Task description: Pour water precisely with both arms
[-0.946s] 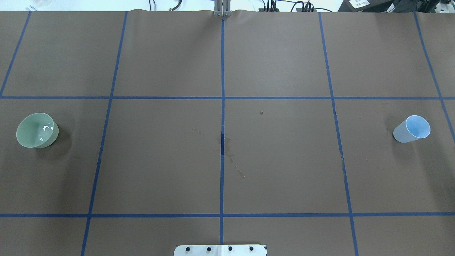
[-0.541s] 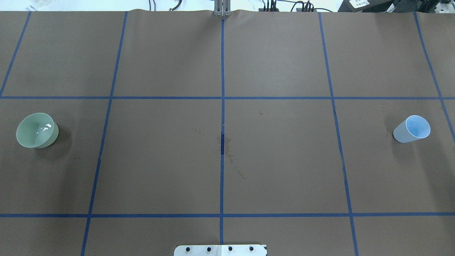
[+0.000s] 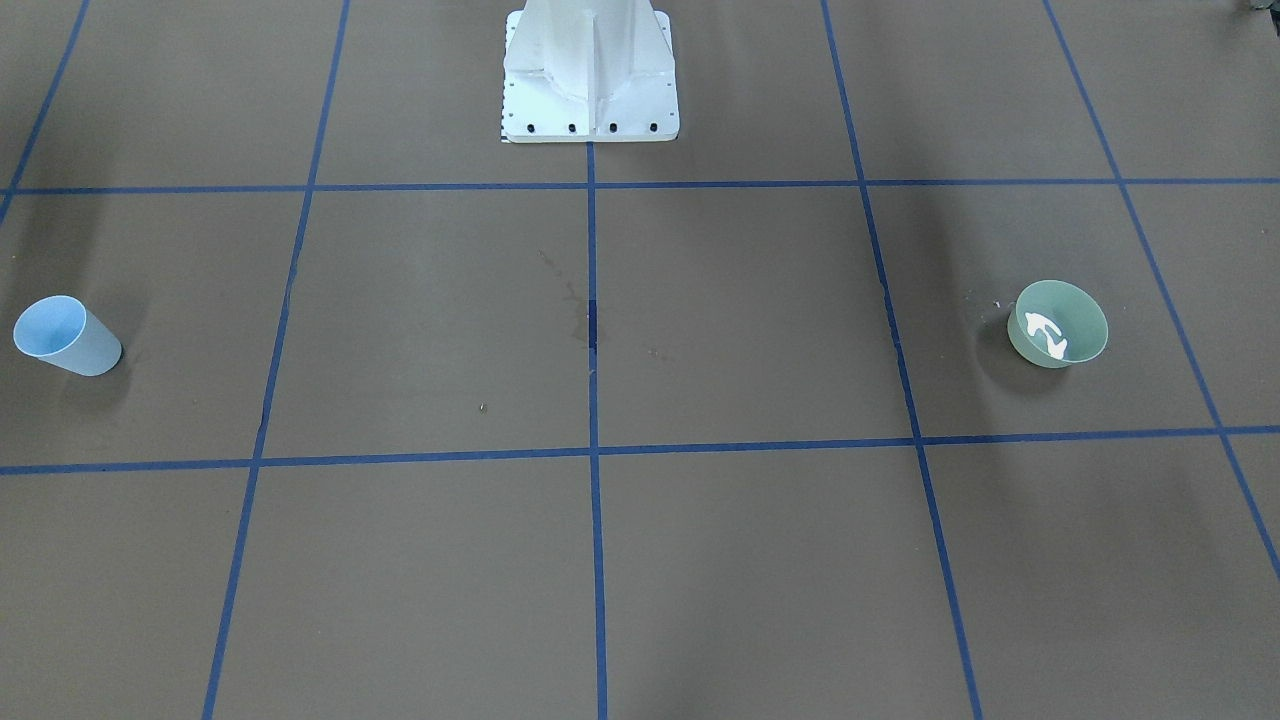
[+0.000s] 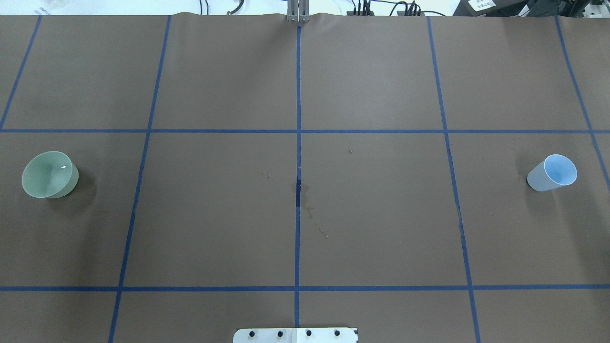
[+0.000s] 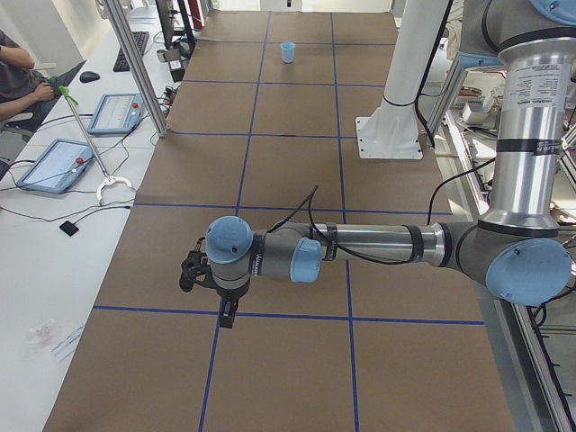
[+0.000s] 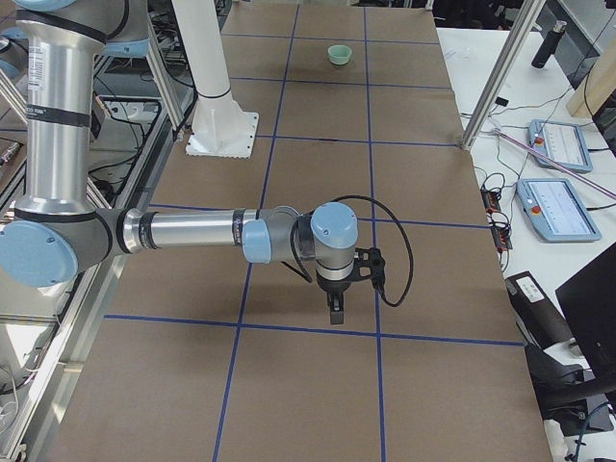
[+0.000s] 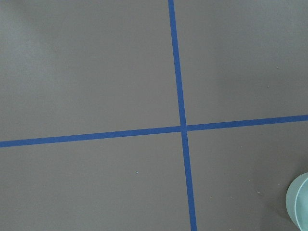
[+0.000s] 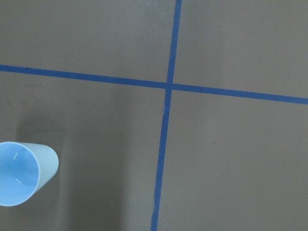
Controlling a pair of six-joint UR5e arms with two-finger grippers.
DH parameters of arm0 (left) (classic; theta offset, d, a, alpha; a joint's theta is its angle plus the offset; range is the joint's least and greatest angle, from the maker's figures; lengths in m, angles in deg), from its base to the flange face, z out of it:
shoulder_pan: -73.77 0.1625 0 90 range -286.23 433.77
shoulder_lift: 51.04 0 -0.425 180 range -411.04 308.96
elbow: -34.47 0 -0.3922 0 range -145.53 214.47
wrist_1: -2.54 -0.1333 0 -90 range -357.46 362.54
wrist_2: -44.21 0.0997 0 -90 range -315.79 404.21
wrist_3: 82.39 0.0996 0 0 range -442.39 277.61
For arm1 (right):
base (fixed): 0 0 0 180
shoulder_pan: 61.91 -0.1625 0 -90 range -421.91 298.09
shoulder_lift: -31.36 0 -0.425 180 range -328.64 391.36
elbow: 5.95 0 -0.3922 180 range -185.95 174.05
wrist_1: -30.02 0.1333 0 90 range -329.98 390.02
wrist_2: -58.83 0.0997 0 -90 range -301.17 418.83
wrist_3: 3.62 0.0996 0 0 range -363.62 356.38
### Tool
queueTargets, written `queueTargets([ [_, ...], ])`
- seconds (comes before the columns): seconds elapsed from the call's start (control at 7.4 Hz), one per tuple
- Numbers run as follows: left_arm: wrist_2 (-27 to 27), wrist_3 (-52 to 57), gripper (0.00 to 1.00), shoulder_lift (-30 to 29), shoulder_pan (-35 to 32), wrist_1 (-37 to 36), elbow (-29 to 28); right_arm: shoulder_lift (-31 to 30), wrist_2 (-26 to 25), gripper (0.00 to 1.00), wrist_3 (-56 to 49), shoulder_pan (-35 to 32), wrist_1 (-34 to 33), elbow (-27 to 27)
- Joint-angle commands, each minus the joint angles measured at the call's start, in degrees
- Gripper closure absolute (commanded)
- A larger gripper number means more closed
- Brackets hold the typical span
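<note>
A little water (image 3: 1045,335) glints white inside a green bowl (image 4: 46,174) at nine o'clock on the brown table (image 4: 371,228), seen from overhead. A blue cup (image 4: 553,172) stands at three o'clock. The left gripper (image 5: 226,315) and right gripper (image 6: 334,310) hang over the table, both apart from the bowl. I cannot tell whether their fingers are spread or closed.

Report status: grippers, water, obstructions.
Left gripper, right gripper: above table, jaw state unreadable. Water glinting in green bowl; blue cup at opposite end. Nothing seen in the way.
</note>
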Motion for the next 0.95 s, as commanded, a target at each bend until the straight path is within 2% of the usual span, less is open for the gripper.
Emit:
queueTargets([
  [0.0,-0.1,0.1,0.0,0.1,0.0,0.2,0.0,-0.1,0.0,0.0,0.1,0.0,-0.1,0.0],
  [0.81,-0.2,0.1,0.0,0.4,0.0,0.2,-0.2,-0.1,-0.5,0.0,0.1,0.0,-0.1,0.2],
])
